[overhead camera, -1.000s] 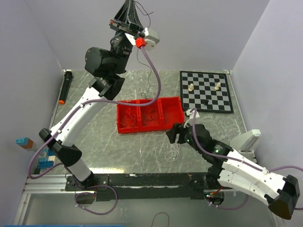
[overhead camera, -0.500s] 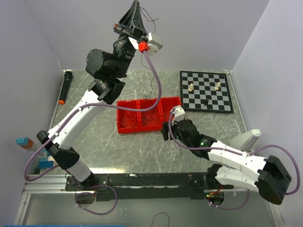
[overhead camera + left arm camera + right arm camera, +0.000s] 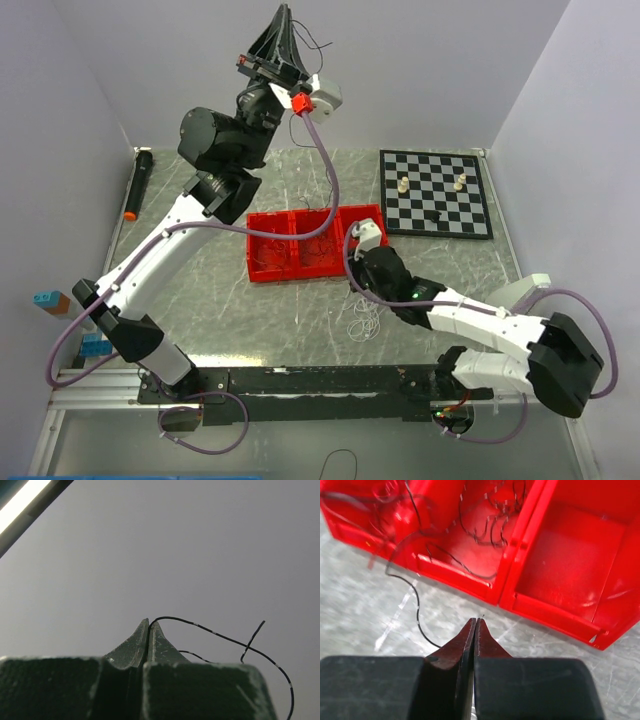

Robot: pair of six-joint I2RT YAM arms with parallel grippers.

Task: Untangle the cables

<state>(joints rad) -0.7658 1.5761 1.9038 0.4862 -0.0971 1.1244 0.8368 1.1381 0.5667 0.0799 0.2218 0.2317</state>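
Observation:
My left gripper (image 3: pixel 284 10) is raised high above the table's back and is shut on a thin black cable (image 3: pixel 220 636) that arcs off to the right of its tips (image 3: pixel 149 623). More thin cables (image 3: pixel 485 530) lie coiled inside the red tray (image 3: pixel 262 272). A pale tangle of cables (image 3: pixel 362 320) rests on the table in front of the tray. My right gripper (image 3: pixel 352 288) sits low at the tray's front edge (image 3: pixel 505 596). Its jaws (image 3: pixel 476 620) are shut, with a hair-thin cable end poking out between the tips. A black cable (image 3: pixel 416 605) runs from the tray to behind its left finger.
A chessboard (image 3: pixel 435 193) with a few pieces lies at the back right. A black marker with an orange tip (image 3: pixel 138 185) lies at the back left. Coloured blocks (image 3: pixel 95 345) sit by the left edge. A thick purple hose (image 3: pixel 325 170) hangs from the left wrist.
My right gripper has gone from open to shut and the arm has reached left, nearer the tray's front edge. The left arm, still holding the black cable, has shifted only slightly.

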